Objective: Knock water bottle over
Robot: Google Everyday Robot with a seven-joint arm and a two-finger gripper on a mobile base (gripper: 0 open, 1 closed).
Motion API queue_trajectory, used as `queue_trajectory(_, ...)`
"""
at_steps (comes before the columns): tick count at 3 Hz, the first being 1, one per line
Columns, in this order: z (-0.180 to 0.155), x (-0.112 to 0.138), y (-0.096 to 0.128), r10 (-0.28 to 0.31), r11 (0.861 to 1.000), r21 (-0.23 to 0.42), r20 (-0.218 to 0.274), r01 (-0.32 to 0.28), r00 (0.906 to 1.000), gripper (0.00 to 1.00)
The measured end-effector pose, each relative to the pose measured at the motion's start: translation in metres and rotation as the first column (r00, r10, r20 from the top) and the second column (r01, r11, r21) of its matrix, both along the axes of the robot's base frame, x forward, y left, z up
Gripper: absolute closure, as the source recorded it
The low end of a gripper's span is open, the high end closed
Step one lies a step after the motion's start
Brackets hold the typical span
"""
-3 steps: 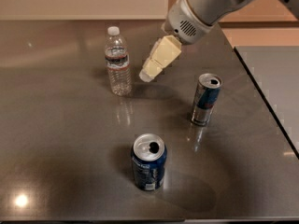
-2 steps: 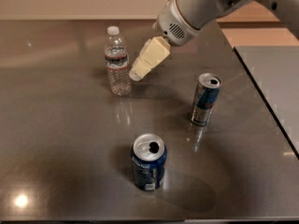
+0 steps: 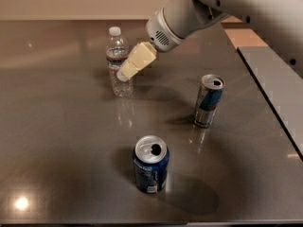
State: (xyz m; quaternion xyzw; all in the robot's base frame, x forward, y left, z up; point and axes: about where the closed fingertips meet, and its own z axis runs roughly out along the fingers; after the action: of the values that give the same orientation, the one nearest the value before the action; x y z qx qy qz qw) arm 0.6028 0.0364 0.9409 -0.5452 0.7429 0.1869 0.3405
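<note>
Water bottle [image 3: 116, 46] is my target. Nearest me, well short of the jaws, stands a blue soda can [image 3: 150, 164]; a slim can [image 3: 208, 100] stands off to their right. The gripper [image 3: 124, 74], jaws wide open and empty, is at the upright bottle's middle; the bottle stands just left of them, so I'd shove leftward.
</note>
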Motion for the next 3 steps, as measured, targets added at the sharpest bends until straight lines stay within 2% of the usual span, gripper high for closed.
queue_trajectory(2,-0.002,0.020,0.016,-0.015,0.996,0.086,-0.019,0.017,0.9997,0.00)
queue_trajectory(3,0.003,0.023,0.025,-0.001,0.993,0.116,-0.014,0.002,0.9999,0.00)
